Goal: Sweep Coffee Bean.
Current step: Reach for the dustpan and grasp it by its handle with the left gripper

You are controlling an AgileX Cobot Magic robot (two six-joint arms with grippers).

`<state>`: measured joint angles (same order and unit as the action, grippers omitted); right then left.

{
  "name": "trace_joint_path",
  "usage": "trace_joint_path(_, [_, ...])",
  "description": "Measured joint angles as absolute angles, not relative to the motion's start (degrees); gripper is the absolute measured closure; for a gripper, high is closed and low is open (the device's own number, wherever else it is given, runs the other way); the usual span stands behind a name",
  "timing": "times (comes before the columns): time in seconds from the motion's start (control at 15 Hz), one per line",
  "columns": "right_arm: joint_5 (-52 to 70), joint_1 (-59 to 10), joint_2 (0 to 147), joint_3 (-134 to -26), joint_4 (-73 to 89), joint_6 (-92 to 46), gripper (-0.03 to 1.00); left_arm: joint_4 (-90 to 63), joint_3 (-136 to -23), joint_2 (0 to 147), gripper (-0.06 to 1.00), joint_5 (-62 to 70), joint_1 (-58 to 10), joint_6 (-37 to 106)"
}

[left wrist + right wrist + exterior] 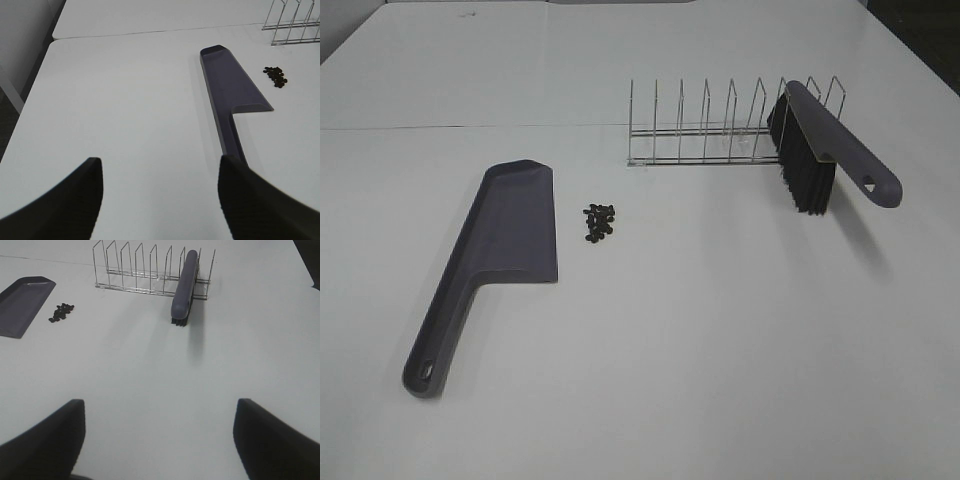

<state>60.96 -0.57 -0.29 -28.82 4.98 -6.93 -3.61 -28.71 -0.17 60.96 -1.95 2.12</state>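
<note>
Okay, your left gripper (159, 169) hangs over the white table (720, 380) with its jaws spread wide and only bare tabletop between the two dark fingers. Ahead of it lies the grey-purple dustpan (234, 92), flat on the table, its handle pointing back toward you and its long straight edge turned to the right. Just beside that edge, with a narrow strip of table between them, sits the coffee bean (600, 222) pile: a small, tight cluster of dark beans lying on the surface.

Now the other side. Your right gripper (159, 409) is wide open as well, gripping nothing, with plain table framed between its fingers. Beyond it stands the wire rack (705, 125), and the brush (832, 140) sits tilted in the rack's right-hand end, black bristles pointing down to the table. Its handle juts out of the rack to the near right, and you can see the hanging hole at its end.

So the beans lie between dustpan and rack, nearer the dustpan and well apart from the brush.
</note>
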Motion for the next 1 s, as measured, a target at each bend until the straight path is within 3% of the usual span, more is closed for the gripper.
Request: trace_joint_path(1.0, [60.96,-0.57,-0.29,-28.82,4.98,-6.93,0.23,-3.61,-28.71,-0.17,0.33,60.96,-1.95,2.12])
